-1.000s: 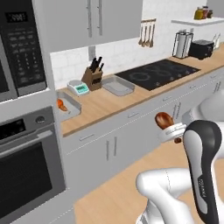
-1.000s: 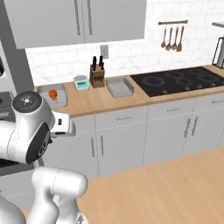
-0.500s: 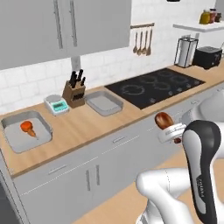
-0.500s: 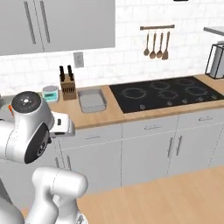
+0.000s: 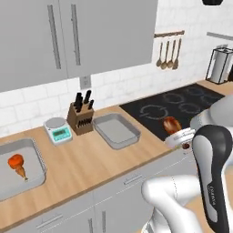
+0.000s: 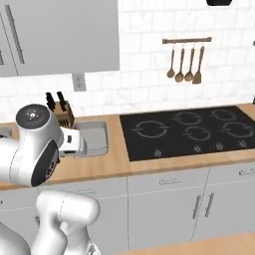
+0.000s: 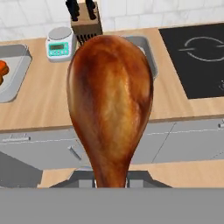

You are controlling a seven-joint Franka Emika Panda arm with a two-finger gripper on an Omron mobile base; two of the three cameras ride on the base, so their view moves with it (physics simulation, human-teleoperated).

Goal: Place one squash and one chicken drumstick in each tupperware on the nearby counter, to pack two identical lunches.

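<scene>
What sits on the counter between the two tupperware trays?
In the left base view, a kitchen scale and a knife block stand between the left tray and the right tray.

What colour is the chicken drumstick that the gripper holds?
Glossy brown-orange, darker at the edges; the chicken drumstick shows best in the hand view.

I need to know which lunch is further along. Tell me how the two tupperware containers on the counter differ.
The left tupperware holds a squash and a chicken drumstick; the right tupperware is bare inside. The left one sits left of the scale, the right one between the knife block and the stovetop. Both are shallow grey trays.
</scene>
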